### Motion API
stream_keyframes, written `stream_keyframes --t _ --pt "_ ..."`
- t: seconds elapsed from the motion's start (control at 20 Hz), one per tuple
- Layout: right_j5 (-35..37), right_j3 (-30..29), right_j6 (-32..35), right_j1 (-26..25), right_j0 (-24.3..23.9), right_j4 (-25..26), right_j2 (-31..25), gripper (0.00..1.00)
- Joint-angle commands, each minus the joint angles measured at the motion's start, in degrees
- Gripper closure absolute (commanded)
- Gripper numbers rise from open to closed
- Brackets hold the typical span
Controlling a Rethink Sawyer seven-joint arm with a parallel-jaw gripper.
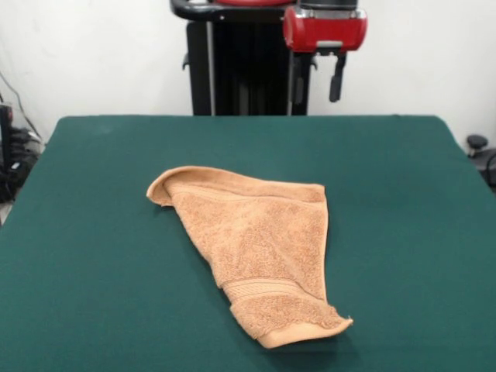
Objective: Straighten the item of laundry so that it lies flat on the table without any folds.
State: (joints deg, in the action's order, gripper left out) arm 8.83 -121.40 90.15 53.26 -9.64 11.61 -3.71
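Orange-tan towel (pixel 260 252) folded, end effector (pixel 318 77) well above

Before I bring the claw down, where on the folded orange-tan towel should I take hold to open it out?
Probably the curled-over corner of the orange-tan terry-cloth towel, at the picture's left end of its top edge. The hem there stands up off the dark green felt table, giving a lip to pinch. Come from above and draw it outward, away from the cloth's middle.
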Motion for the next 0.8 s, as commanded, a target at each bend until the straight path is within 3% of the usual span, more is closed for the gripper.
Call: stream_keyframes --t 0.05,0.8 --pt "-0.15 -0.71 6.85 0.04 1.75 1.22 -4.28 0.0" --pt "-0.45 -1.07 7.24 0.25 2.38 1.26 -3.63 0.0"
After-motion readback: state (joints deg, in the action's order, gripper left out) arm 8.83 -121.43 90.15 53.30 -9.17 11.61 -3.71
